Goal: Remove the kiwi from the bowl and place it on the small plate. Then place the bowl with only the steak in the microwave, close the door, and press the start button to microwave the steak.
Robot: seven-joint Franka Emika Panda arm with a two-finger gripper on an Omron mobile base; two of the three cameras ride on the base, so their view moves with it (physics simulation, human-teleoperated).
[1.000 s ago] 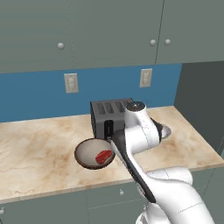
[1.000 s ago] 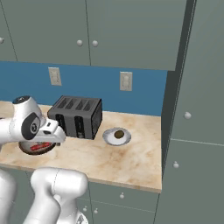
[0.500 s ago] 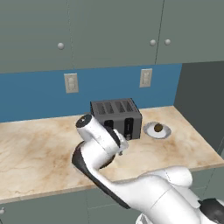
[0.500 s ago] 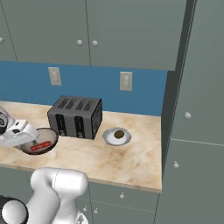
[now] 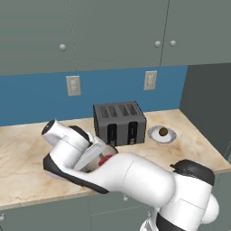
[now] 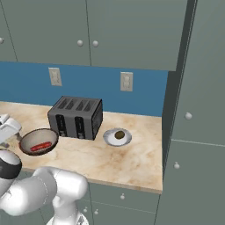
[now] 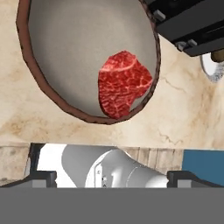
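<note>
Kiwi (image 6: 119, 134) already sits on small plate (image 6: 110, 140), right of toaster (image 6: 75, 116). Gripper (image 7: 111, 177) jaws spread, nothing held. Risk: bowl (image 7: 35, 72) rim clipped off-centre, steak (image 7: 122, 84) tipped out.

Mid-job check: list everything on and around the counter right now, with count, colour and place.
bowl: 1, brown, counter left of toaster
steak: 1, red, inside bowl
small plate: 1, pale, counter right of toaster
kiwi: 1, olive-brown, on small plate
toaster: 1, black, counter by wall
wall outlets: 2, white, blue backsplash
cabinets: grey-green, above counter
gripper: 1, white, left of the bowl, jaws open
</note>
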